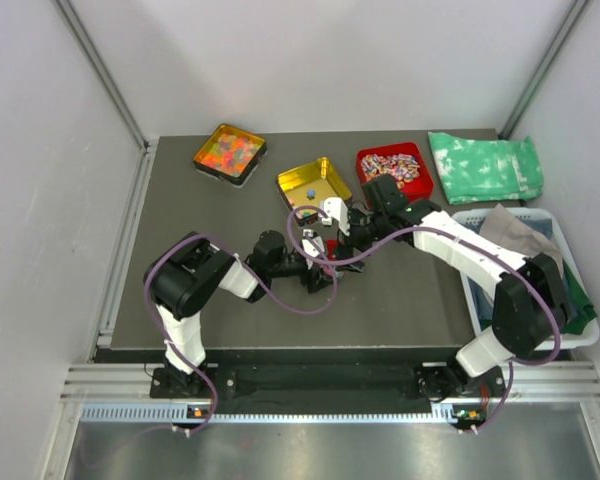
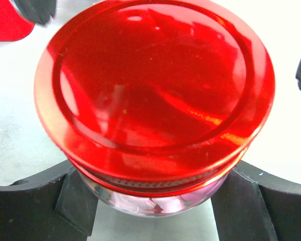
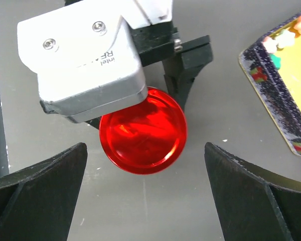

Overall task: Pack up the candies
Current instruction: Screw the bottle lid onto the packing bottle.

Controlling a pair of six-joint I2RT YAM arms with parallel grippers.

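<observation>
A clear jar [image 2: 140, 203] with a shiny red lid [image 2: 155, 85] stands on the dark table. My left gripper [image 2: 153, 206] is shut on the jar, one pad against each side of the glass. Pale pink candies [image 2: 163, 205] show through the glass under the lid. From above, the right wrist view has the same lid [image 3: 143, 131] half under the left wrist's grey camera [image 3: 83, 60]. My right gripper [image 3: 145, 196] hovers over it, open wide and holding nothing. A few loose candies [image 3: 286, 37] lie in the yellow tray [image 1: 315, 183].
A red tray [image 1: 393, 168] of striped wrapped sweets sits behind the right arm. An orange tray [image 1: 229, 153] of gummies is at the back left. A green cloth [image 1: 485, 167] lies at the back right, with a white basket [image 1: 470, 215] at the table's right edge.
</observation>
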